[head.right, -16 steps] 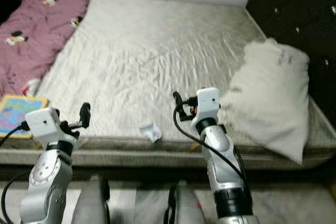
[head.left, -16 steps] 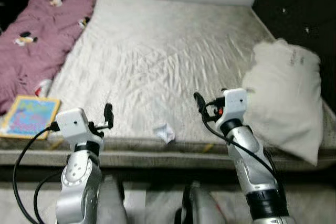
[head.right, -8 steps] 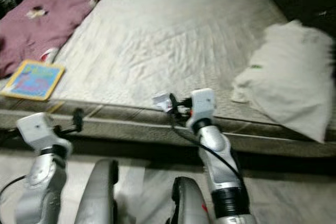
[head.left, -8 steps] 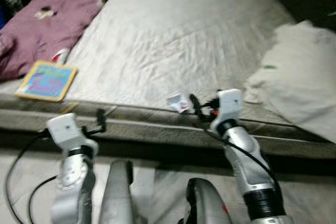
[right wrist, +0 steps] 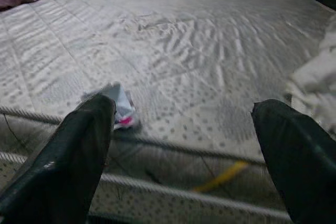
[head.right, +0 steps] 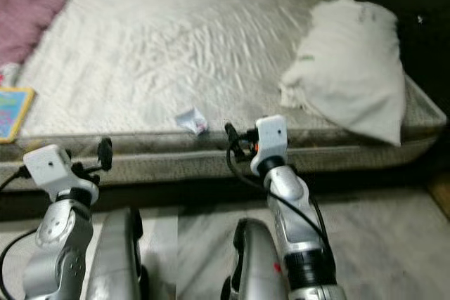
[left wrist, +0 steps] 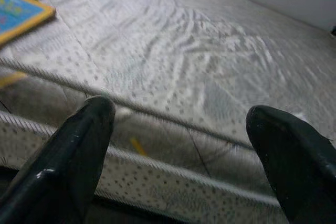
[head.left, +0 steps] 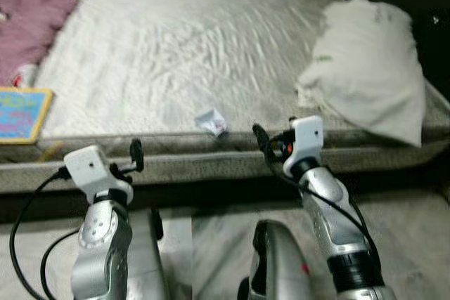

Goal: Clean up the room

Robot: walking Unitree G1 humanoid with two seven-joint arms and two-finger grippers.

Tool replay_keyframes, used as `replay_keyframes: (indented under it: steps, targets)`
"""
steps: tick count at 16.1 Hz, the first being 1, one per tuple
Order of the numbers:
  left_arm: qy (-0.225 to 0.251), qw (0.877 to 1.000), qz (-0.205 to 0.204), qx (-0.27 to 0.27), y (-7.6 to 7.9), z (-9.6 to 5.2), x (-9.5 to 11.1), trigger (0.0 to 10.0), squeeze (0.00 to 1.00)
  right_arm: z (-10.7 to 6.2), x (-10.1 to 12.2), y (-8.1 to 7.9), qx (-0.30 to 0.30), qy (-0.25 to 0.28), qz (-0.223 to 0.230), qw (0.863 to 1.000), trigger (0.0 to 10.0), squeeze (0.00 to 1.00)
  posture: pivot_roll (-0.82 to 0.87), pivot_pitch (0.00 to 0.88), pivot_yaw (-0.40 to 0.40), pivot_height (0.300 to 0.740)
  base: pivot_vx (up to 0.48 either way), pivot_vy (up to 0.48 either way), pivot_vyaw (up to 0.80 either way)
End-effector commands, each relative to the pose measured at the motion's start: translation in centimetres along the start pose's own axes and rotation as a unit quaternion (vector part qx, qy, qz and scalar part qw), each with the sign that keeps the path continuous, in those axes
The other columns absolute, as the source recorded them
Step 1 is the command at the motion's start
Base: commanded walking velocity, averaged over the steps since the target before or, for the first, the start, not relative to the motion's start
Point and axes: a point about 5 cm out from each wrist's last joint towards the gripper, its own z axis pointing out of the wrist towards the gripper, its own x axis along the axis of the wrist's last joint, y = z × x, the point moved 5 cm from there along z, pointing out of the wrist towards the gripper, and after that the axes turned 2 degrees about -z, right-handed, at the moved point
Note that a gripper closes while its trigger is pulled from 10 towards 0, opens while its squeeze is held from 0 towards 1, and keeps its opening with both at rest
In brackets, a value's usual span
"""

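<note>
Right wrist view, right claw open before crumpled wrapper on mattress, left claw open, no legible writing.

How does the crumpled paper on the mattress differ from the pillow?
The crumpled paper is small, with a pink mark; the pillow is large, plain off-white. The paper lies near the mattress front edge, ahead of the right claw; the pillow sits at the far right side. Both rest on the mattress.
</note>
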Motion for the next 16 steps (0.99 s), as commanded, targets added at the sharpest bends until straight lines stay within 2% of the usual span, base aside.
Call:
replay_keyframes:
  steps: [1, 5, 8, 9, 16]
  targets:
    - [-0.002, 1.000, -0.001, -0.005, 0.21, -0.10, 0.04, 10.0, 0.00, 0.03, 0.12, 0.26, -0.001, -0.001, 0.002, 1.000, 10.0, 0.00, 0.03, 0.088, -0.092, 0.501, 0.000, 0.000, 0.00]
    - [0.003, 1.000, -0.004, -0.013, 0.38, -0.04, 0.36, 10.0, 0.00, 0.25, 0.30, -0.08, 0.009, 0.000, -0.006, 1.000, 10.0, 0.00, 0.03, 0.106, -0.091, 0.501, 0.134, 0.000, 0.00]
    - [0.002, 1.000, -0.004, -0.015, 0.39, -0.01, 0.40, 10.0, 0.00, 0.23, 0.36, -0.41, 0.013, 0.002, -0.008, 1.000, 10.0, 0.00, 0.03, 0.107, -0.089, 0.501, 0.285, 0.000, 0.80]
    - [0.001, 1.000, -0.005, -0.015, 0.37, 0.01, 0.37, 10.0, 0.00, 0.25, 0.29, -0.27, 0.010, 0.001, 0.002, 1.000, 10.0, 0.00, 0.03, 0.107, -0.088, 0.501, 0.289, 0.000, 0.00]
    - [-0.002, 1.000, -0.006, -0.022, 0.60, 0.22, 0.36, 10.0, 0.00, 0.64, 0.40, -0.58, 0.020, -0.001, -0.003, 1.000, 10.0, 0.00, 0.03, 0.115, -0.087, 0.501, 0.343, 0.000, 0.00]
